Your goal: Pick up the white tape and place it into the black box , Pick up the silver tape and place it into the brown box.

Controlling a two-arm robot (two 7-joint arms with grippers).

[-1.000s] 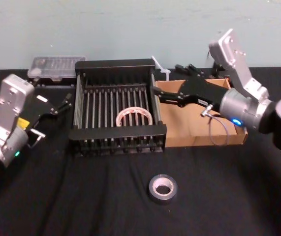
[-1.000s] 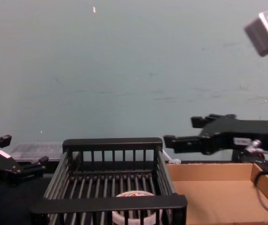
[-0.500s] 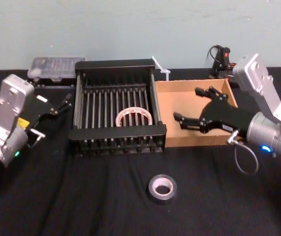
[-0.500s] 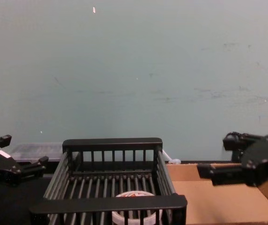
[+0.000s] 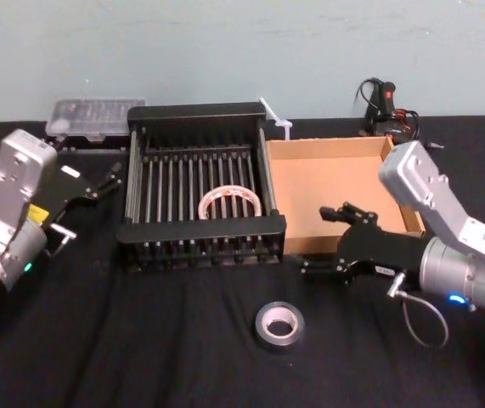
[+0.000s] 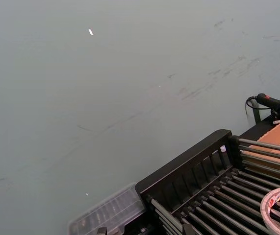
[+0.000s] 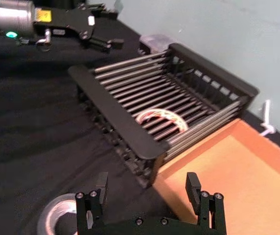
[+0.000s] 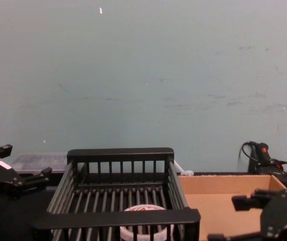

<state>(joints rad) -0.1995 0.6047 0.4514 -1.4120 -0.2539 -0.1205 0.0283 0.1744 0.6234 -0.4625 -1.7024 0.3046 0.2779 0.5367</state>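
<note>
Silver tape (image 5: 279, 325) lay flat, hole up, on the table. Right gripper (image 5: 331, 239) hung wide open, empty, near the brown box (image 5: 341, 245).

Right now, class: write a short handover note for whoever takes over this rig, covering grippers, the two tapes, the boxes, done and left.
Right gripper: open, empty, at the brown box's near edge, beyond the silver tape.
Left gripper: open, parked left of the black box.
Done: white tape lies in the black box.
Left: silver tape sits on the black table in front of the boxes; pick it up and put it in the brown box.
</note>
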